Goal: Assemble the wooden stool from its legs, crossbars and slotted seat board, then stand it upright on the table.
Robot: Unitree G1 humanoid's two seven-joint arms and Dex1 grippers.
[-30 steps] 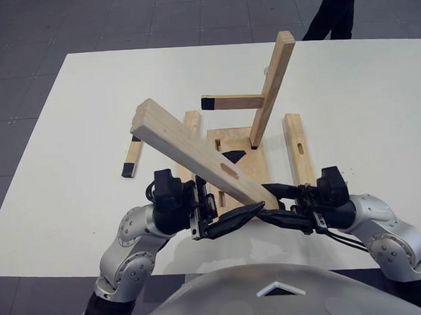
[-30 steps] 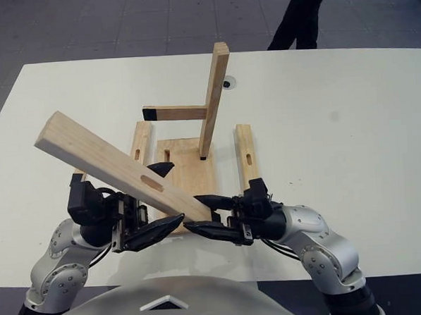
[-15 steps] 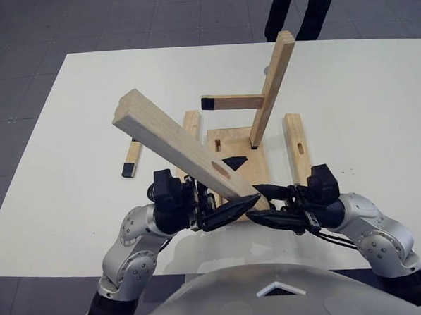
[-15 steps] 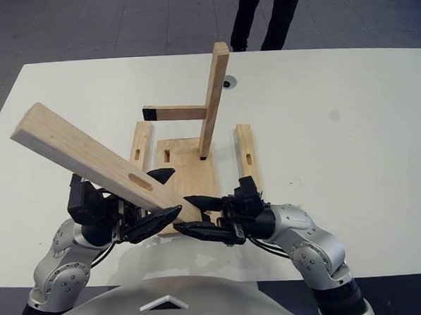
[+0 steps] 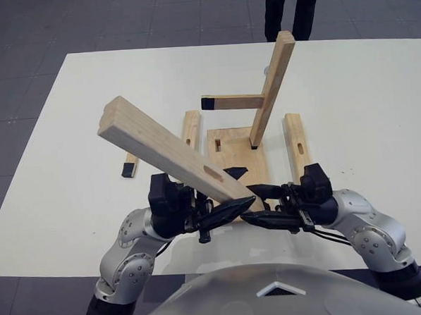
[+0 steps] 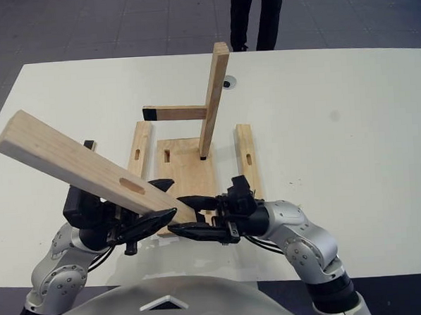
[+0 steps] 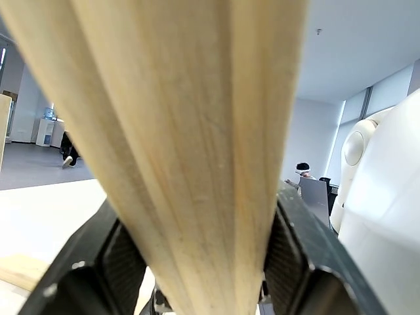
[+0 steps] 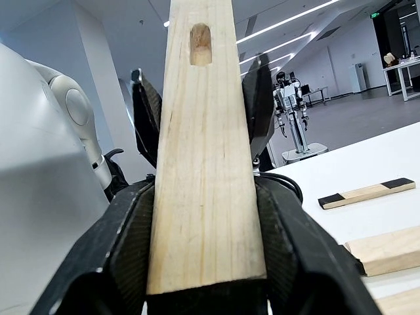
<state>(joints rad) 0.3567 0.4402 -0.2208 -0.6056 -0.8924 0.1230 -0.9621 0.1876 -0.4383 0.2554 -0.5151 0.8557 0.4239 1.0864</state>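
Wooden leg (image 5: 169,151) is held slanted above the table (image 5: 68,137), its near end pinched from both sides by the left hand (image 5: 231,211) and the right hand (image 5: 259,206). Since earlier, its free end has swung further to the robot's left and both hands have drifted left. Seat board (image 5: 240,156) lies flat just beyond the hands, with an upright leg (image 5: 270,87) and side crossbar (image 5: 232,101) standing in it. Slotted leg (image 5: 297,153) lies beyond the right hand. Another loose leg (image 5: 190,127) and a black-tipped bar (image 5: 130,165) lie beyond the left hand.
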